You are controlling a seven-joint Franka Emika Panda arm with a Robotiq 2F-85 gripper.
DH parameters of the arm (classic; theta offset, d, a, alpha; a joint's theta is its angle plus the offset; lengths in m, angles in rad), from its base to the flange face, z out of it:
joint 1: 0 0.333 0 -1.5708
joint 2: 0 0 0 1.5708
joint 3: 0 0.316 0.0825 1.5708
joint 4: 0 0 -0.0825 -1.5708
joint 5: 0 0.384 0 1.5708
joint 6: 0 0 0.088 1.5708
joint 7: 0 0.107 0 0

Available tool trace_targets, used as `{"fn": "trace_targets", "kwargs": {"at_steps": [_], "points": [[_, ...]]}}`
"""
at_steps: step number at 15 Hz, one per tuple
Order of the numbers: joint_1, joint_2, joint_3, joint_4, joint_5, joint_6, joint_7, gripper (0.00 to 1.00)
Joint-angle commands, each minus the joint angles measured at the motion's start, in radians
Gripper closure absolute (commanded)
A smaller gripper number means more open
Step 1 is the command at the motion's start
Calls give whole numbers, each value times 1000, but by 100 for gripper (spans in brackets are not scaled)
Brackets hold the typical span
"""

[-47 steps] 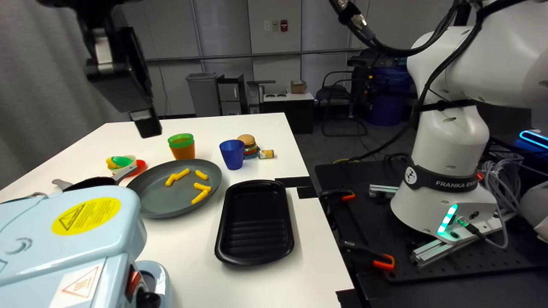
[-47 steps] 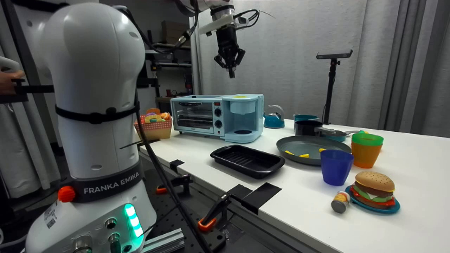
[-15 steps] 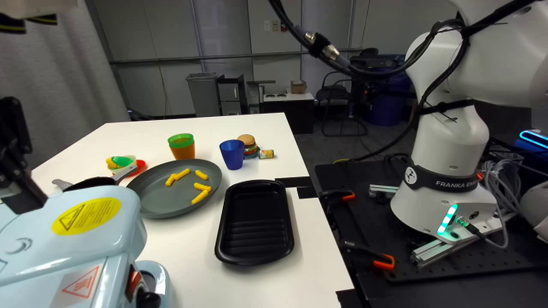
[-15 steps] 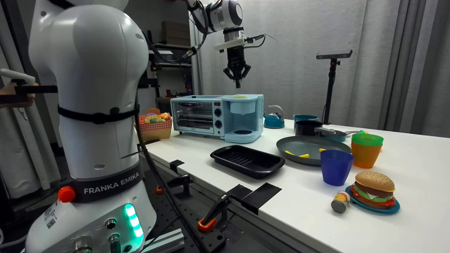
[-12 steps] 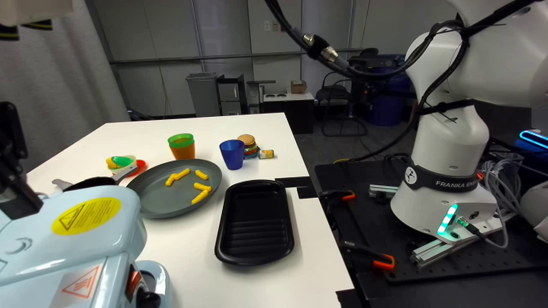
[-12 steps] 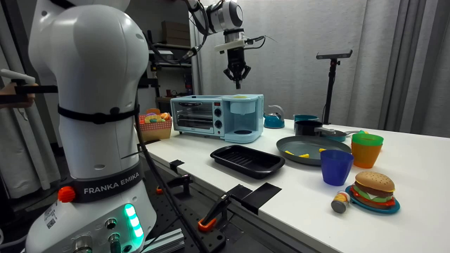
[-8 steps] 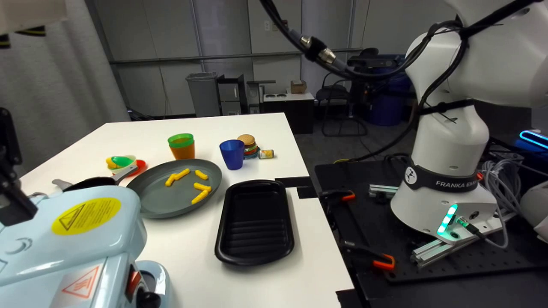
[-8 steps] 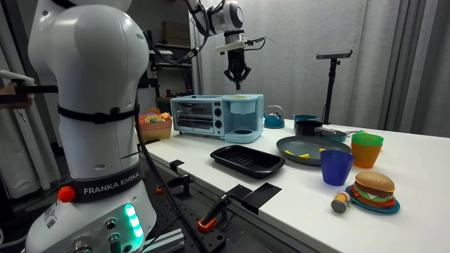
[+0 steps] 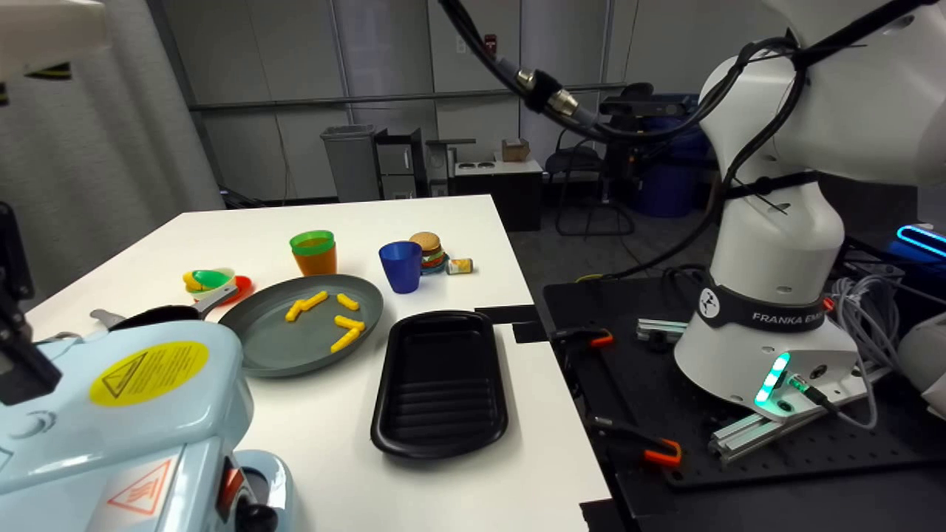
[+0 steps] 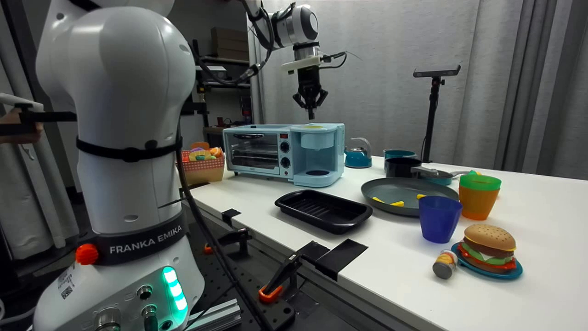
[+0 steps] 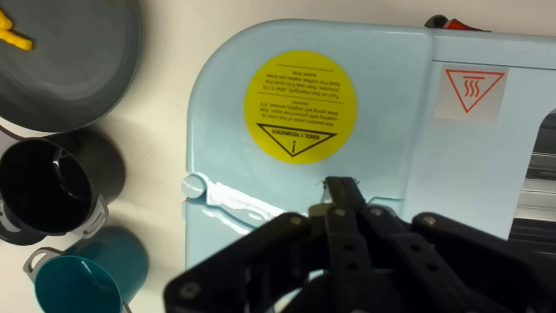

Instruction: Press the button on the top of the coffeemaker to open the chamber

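Note:
The coffeemaker (image 9: pixel 185 414) is a pale blue appliance with a yellow sticker (image 9: pixel 148 373) on its rounded lid; it also shows in an exterior view (image 10: pixel 339 142) and the wrist view (image 11: pixel 382 130). The lid is down. A small round raised mark (image 9: pixel 31 425), possibly the button, shows on the lid; in the wrist view the fingers seem to hide it. My gripper (image 11: pixel 345 184) is shut and empty, pointing down over the lid beside the sticker. In both exterior views its tips (image 10: pixel 311 115) (image 9: pixel 33 377) are just above the lid; I cannot tell whether they touch.
The toaster oven part (image 10: pixel 252 151) adjoins the coffeemaker. A black tray (image 9: pixel 443 384) and a grey pan (image 9: pixel 273 347) stand nearby. A black pot (image 11: pixel 100 169) and a teal pot (image 11: pixel 126 256) stand beside the lid. A kettle (image 10: pixel 358 158) is behind.
My gripper has come down from high above the table to just over the coffeemaker's lid. In the last second it has sunk slowly, staying shut. The coffeemaker has not moved.

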Motion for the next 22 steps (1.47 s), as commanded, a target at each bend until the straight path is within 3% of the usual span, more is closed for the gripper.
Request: {"fn": "trace_targets", "kwargs": {"at_steps": [1,22], "points": [[23,22,-17,34,-19,5,20,100],[23,62,-27,30,4,30,29,100]]}}
